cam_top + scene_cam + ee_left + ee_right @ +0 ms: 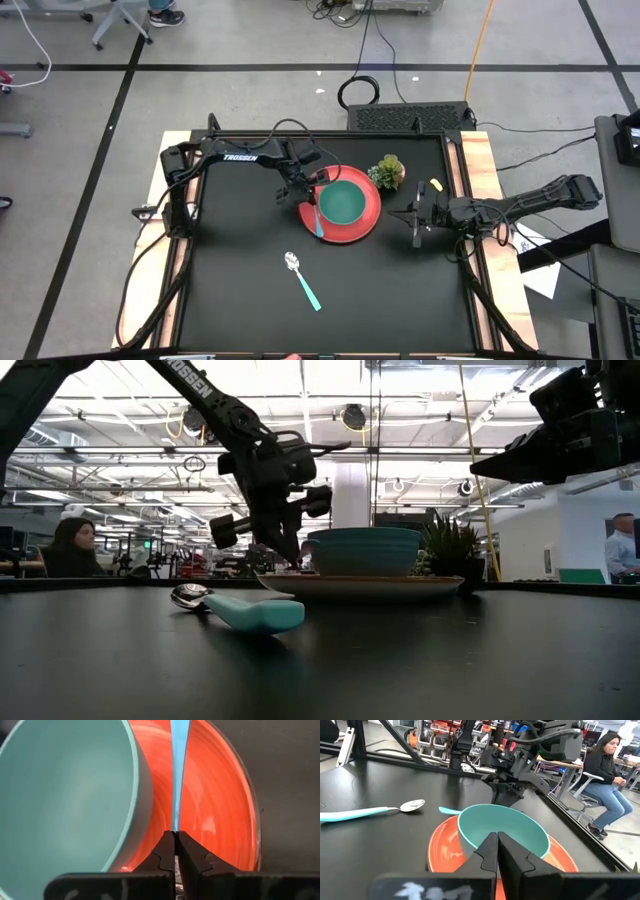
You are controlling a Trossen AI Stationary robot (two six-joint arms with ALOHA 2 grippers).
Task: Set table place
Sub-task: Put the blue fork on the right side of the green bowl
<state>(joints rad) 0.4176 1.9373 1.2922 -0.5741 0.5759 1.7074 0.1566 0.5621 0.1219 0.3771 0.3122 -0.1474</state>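
Note:
The place, a flat round red plate (368, 222) (215, 795), lies on the black table (240, 310) right of its middle. A teal bowl (343, 200) (65, 790) stands on it. My left gripper (310, 192) (175, 834) hovers over the plate's left side, shut on a thin blue-handled utensil (318, 224) whose head is hidden. A spoon with a teal handle (302, 280) (370, 811) lies flat on the table nearer the front edge. My right gripper (417, 218) (496, 836) hangs shut and empty right of the plate. My left gripper pinches the narrow part of the utensil's blue handle (175, 822) between its two fingertips. The fingers slant down from the table's far left and lie along the handle. The handle runs away from them over the plate beside the bowl. Whether its wide free end (447, 810) rests on the plate, I cannot tell.
A small potted plant (387, 172) stands just behind the plate at the far right. A small yellow thing (436, 186) lies near the right wooden strip. People sit beyond the table (605, 765) (70, 545). Bare black top stretches along the front and left.

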